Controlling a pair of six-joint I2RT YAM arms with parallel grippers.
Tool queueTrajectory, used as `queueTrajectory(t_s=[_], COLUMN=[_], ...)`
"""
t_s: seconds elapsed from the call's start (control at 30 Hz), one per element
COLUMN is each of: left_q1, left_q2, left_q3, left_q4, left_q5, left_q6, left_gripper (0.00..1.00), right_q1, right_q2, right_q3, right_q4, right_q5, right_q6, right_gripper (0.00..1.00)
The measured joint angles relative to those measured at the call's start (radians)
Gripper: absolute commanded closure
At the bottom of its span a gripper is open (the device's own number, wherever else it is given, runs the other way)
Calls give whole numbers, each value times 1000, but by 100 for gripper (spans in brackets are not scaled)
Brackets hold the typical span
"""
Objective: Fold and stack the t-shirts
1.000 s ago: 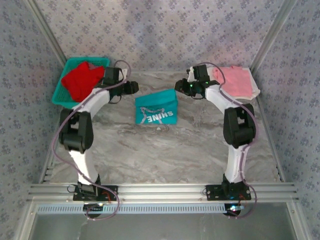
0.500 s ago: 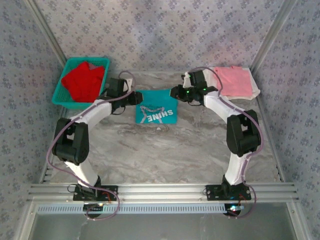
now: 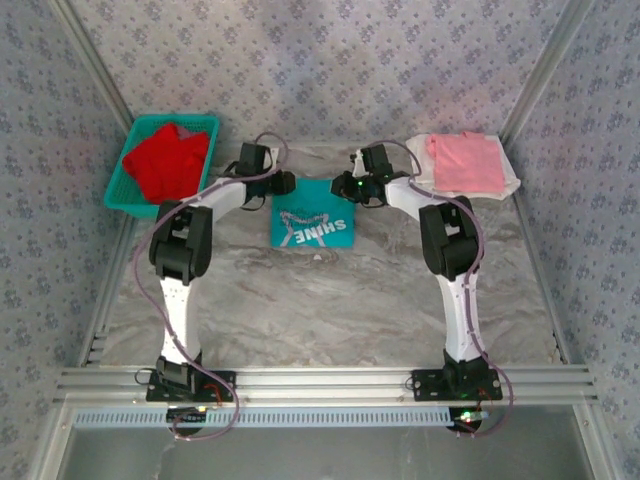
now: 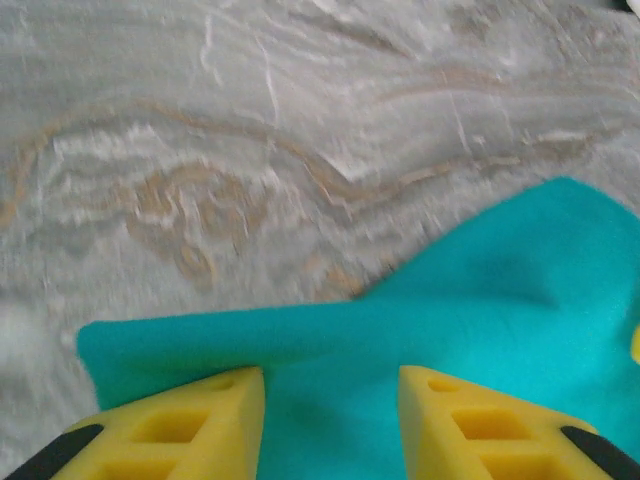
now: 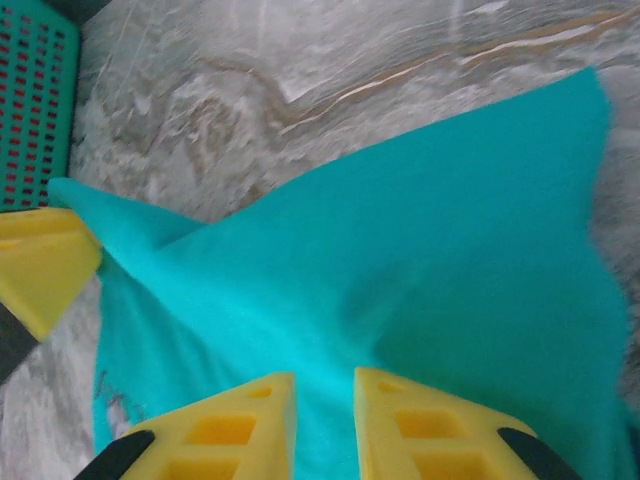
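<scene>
The teal t-shirt (image 3: 313, 222) with white "SHINE" lettering lies folded at the middle of the table. My left gripper (image 3: 283, 183) is at its far left corner. In the left wrist view the left gripper (image 4: 330, 380) has its jaws apart, and the teal cloth (image 4: 500, 280) lies flat between the yellow fingers. My right gripper (image 3: 345, 185) is at the far right corner. Its jaws (image 5: 325, 385) are close together on a raised crease of the teal cloth (image 5: 420, 220). A pink t-shirt (image 3: 468, 163) lies on a white one (image 3: 512, 185) at the back right. A red t-shirt (image 3: 165, 160) fills the basket.
The teal mesh basket (image 3: 120, 185) stands at the back left, and its wall (image 5: 30, 100) also shows in the right wrist view. The left gripper's yellow finger (image 5: 40, 270) reaches in beside the shirt's corner. Bare marble table (image 3: 320, 300) lies in front of the shirt.
Both grippers have swung inward from the basket and the pink pile to the teal shirt's far edge. Both pairs of jaws have narrowed.
</scene>
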Motion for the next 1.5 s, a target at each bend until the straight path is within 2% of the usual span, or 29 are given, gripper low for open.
queueTrajectory(t_s=[0.23,0.4,0.53,0.73,0.83,0.93,1.07,1.17,1.5], left_q1=[23,28,27,0,-38,-69,-71,-67,-65], left_q2=[152,146,0,-328,-428,-435,-343,-298,-337], left_q3=[186,182,15,-251,-370,-489,-567,-595,-599], left_q4=[-39,-69,-59,16,95,168,174,183,161], left_q5=[1,4,-8,-30,-37,-38,-43,-53,-72], left_q6=[-8,-20,-35,-58,-73,-91,-106,-110,-113], left_gripper=[60,58,57,58,59,61,63,63,63], right_q1=[-24,-26,-27,-8,23,52,59,54,40], right_q2=[58,56,18,-180,-256,-270,-224,-190,-196], right_q3=[2,6,-6,-129,-210,-286,-344,-364,-382], right_q4=[35,43,41,53,93,129,135,137,135], right_q5=[3,-2,-13,-20,-20,-19,-15,-6,0], right_q6=[47,64,65,56,52,53,60,60,61], right_gripper=[75,71,69,69,70,70,71,71,69])
